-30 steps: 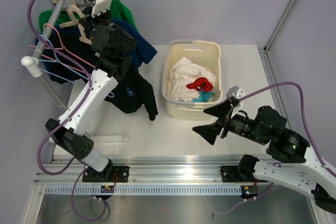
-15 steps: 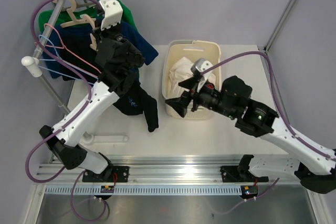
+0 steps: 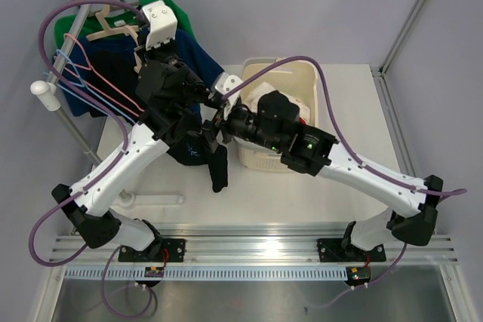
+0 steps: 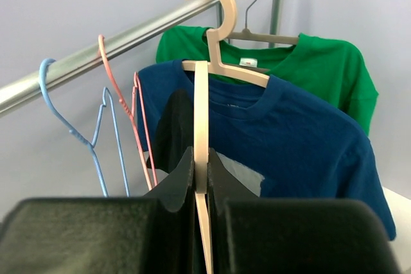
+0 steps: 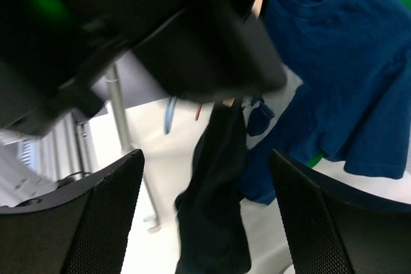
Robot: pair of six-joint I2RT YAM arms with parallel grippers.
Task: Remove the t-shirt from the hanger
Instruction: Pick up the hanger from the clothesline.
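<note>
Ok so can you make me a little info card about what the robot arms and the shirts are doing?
left gripper: shut on the wooden hanger
right gripper: open, pointing at the dark t-shirt, not gripping it
dark t-shirt: droops below the left gripper, beside the held hanger
rail: carries a blue t-shirt, a green t-shirt and empty wire hangers
basket: white, on the table, partly hidden by the right arm
</note>
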